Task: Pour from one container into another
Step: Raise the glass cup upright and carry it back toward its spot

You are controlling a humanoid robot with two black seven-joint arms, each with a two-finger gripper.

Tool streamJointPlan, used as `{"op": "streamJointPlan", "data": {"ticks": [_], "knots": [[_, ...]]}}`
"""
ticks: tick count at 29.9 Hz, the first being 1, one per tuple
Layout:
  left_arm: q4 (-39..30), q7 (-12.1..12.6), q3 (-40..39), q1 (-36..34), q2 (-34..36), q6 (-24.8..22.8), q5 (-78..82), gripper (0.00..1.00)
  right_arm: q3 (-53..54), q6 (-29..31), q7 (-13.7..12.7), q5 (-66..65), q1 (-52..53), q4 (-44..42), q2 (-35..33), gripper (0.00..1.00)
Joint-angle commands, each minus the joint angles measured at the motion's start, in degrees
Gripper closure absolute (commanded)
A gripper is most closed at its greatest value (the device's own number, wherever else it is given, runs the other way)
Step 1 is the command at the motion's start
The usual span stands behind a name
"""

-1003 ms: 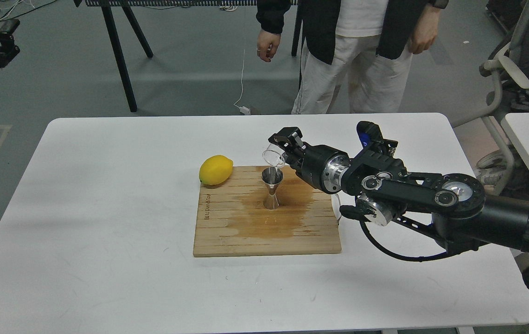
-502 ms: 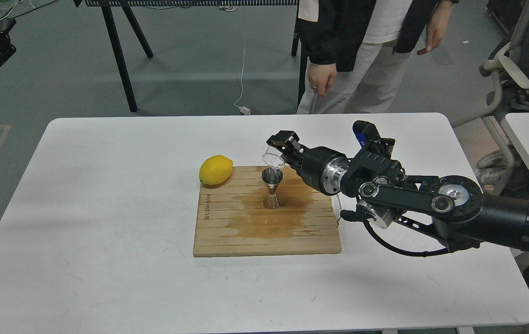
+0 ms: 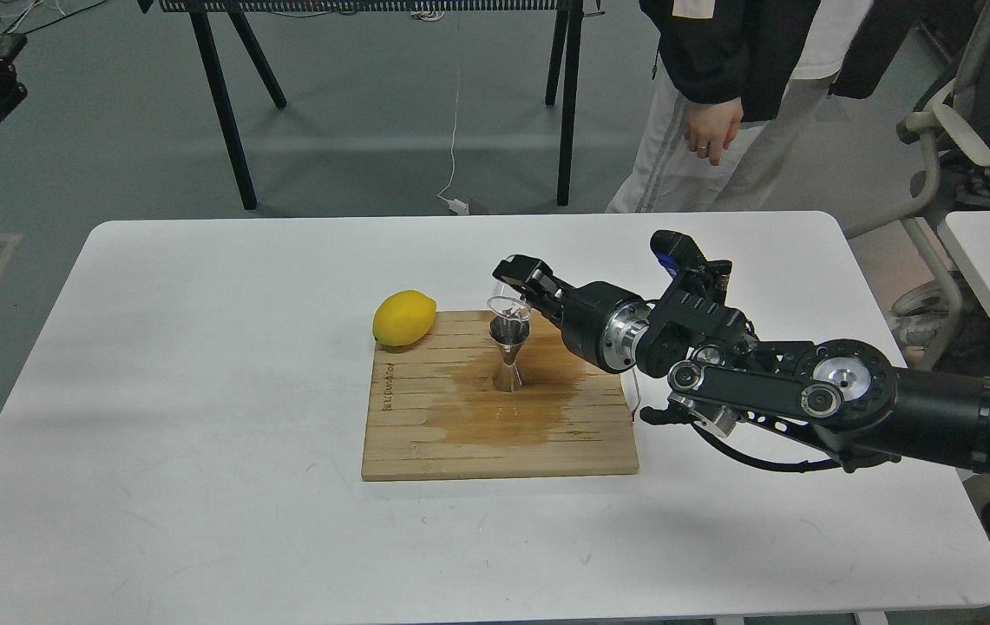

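The right gripper had its jaws clamped on the glass cup, tipped nearly over right above the jigger on the board (big wet patch there), so the pour looked almost done.

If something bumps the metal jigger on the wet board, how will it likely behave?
The jigger looks apt to tip: it stands upright on a small foot, with a narrow waist and a wide top. It may also slide, since the wooden board around it is darkened by a wet stain. The tilted glass cup in the right gripper hangs close above its rim, so a small bump seems possible.
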Motion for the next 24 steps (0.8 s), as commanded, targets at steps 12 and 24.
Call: {"op": "streamJointPlan", "data": {"ticks": [12, 24], "knots": [[0.0, 0.1, 0.0, -0.1, 0.1, 0.0, 0.0, 0.01, -0.4, 0.0, 2.7, -4.5, 0.0, -0.3, 0.0, 0.8], [0.0, 0.2, 0.1, -1.0, 0.1, 0.0, 0.0, 0.01, -1.5, 0.0, 4.3, -7.1, -0.1, -1.2, -0.2, 0.8]]}}
